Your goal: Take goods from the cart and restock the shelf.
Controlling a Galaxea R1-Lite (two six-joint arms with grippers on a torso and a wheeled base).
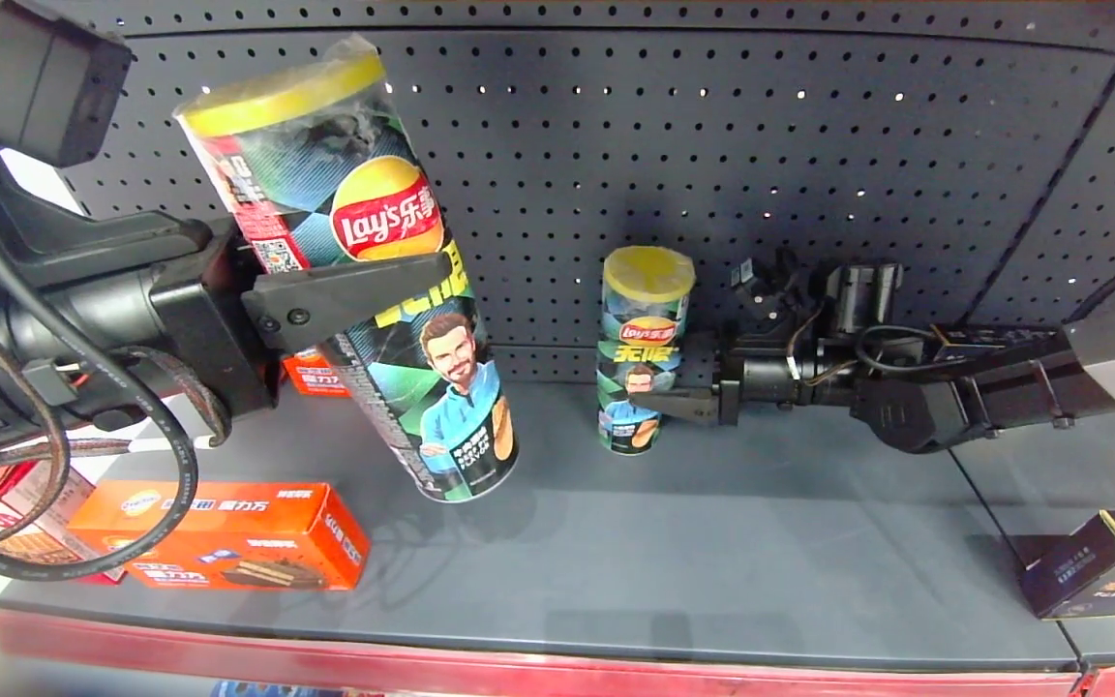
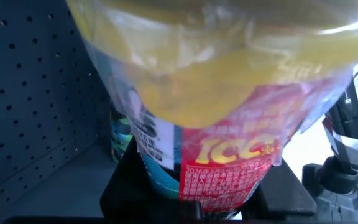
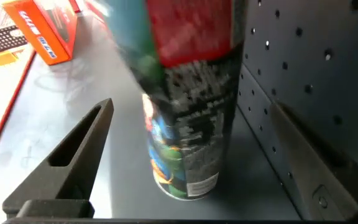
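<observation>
left gripper (image 1: 393, 276) is clamping the tall chips can (image 1: 441, 387) mid-body. The can is tilting, with its yellow lid leaning left and its base low over the shelf (image 1: 712, 542); can't tell if it's touching. right gripper (image 1: 649, 392) is sitting open around the second chips can (image 1: 645, 329), which is standing upright by the pegboard (image 1: 712, 145), with gaps showing on both sides. orange biscuit box (image 1: 228, 537) is lying front-left, dark box (image 1: 1099, 566) front-right.
</observation>
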